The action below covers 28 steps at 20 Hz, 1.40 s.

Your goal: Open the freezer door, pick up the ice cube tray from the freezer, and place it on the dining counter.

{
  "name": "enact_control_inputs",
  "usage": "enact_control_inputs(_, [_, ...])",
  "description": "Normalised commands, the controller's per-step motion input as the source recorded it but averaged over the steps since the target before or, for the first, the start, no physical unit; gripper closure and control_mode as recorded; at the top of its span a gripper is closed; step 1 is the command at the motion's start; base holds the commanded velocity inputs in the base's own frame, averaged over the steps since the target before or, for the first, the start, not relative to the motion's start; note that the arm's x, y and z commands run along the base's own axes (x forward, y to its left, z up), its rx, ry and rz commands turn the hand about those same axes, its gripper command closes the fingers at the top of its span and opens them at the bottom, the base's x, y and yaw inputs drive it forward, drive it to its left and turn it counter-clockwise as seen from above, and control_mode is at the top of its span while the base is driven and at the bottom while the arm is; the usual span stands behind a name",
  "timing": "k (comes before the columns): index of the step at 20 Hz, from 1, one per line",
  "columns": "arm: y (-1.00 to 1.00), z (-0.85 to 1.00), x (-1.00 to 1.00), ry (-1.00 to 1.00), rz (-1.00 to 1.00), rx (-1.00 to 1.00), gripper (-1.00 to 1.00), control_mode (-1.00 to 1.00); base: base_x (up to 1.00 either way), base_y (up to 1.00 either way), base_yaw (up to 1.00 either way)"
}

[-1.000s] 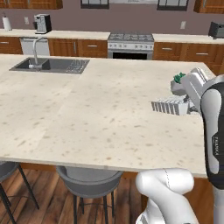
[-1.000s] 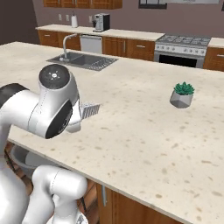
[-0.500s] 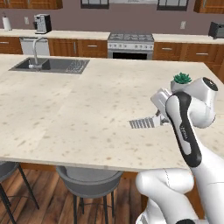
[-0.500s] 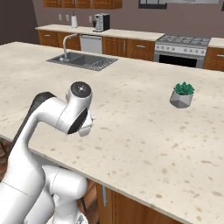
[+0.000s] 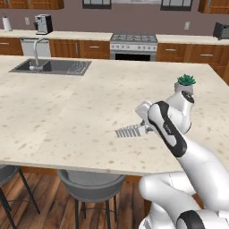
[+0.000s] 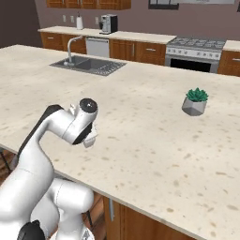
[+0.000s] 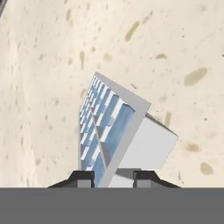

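Fingers point(image 7: 84, 178) of the gripper point(image 7: 113, 178) pinch the ice cube tray point(image 7: 114, 131) on edge, low over the dining counter point(image 5: 53, 107), well short of the potted plant point(image 5: 186, 82).

The arm point(image 5: 179, 147) is glossy white, built of rounded, bulging links. A black band point(image 5: 170, 134) with small pale lettering runs along one link. Dark round caps point(image 6: 88, 105) mark the joints. The fingertips point(image 7: 85, 178) are small, dark and blocky.

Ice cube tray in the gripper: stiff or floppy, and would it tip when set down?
The ice cube tray sticks straight out from the gripper without sagging, so probably stiff. It looks light, thin-walled. Flat and wide, it should rest steadily on the counter.
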Motion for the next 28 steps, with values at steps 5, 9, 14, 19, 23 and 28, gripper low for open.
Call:
enact_control_inputs(5, [0.12,-0.48,0.41,0.0,0.06,0.0,1.0,-1.0,0.0,0.0,0.0])
enact_control_inputs(9, [0.0,-0.45,0.54,0.0,0.02,0.0,1.0,-1.0,0.0,0.0,0.0])
enact_control_inputs(14, [0.02,-0.49,0.5,0.0,0.02,0.0,1.0,-1.0,0.0,0.0,0.0])
enact_control_inputs(19, [0.15,-0.46,0.44,0.0,0.01,0.0,1.0,-1.0,0.0,0.0,0.0])
enact_control_inputs(23, [0.11,-0.11,0.21,0.06,0.04,0.0,1.0,-1.0,0.0,0.0,0.0])
enact_control_inputs(28, [0.0,0.0,0.0,0.0,0.0,0.0,1.0,-1.0,0.0,0.0,0.0])
